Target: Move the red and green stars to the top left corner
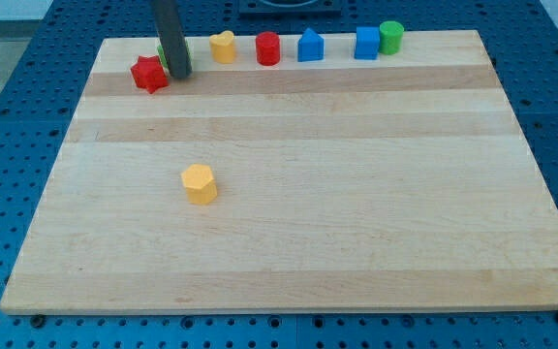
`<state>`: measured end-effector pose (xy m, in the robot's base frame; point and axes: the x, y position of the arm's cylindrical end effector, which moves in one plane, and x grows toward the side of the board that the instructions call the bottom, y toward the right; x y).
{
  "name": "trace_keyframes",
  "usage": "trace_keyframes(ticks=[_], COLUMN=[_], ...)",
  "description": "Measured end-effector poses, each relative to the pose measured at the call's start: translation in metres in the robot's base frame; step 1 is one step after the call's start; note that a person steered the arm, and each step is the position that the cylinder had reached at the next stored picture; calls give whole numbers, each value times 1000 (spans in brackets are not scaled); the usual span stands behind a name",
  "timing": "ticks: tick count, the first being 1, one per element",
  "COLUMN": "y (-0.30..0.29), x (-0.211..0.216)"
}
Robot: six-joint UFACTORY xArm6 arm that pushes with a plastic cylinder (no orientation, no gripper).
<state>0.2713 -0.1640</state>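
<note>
The red star [148,74] lies near the board's top left corner. A green block [163,54], shape not clear, peeks out just behind the rod at its left, mostly hidden. My tip [180,74] stands on the board right beside the red star, on its right, touching or nearly touching it.
Along the top edge stand a yellow heart-like block [223,46], a red cylinder [267,47], a blue house-shaped block [310,46], a blue cube [366,43] and a green cylinder [390,37]. A yellow hexagonal block [200,183] sits left of centre on the wooden board [356,213].
</note>
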Motion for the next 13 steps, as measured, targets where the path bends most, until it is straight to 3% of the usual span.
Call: trace_keyframes(ticks=[1,3,9,13], y=[1,3,-63,-31], x=[9,88,-7,24])
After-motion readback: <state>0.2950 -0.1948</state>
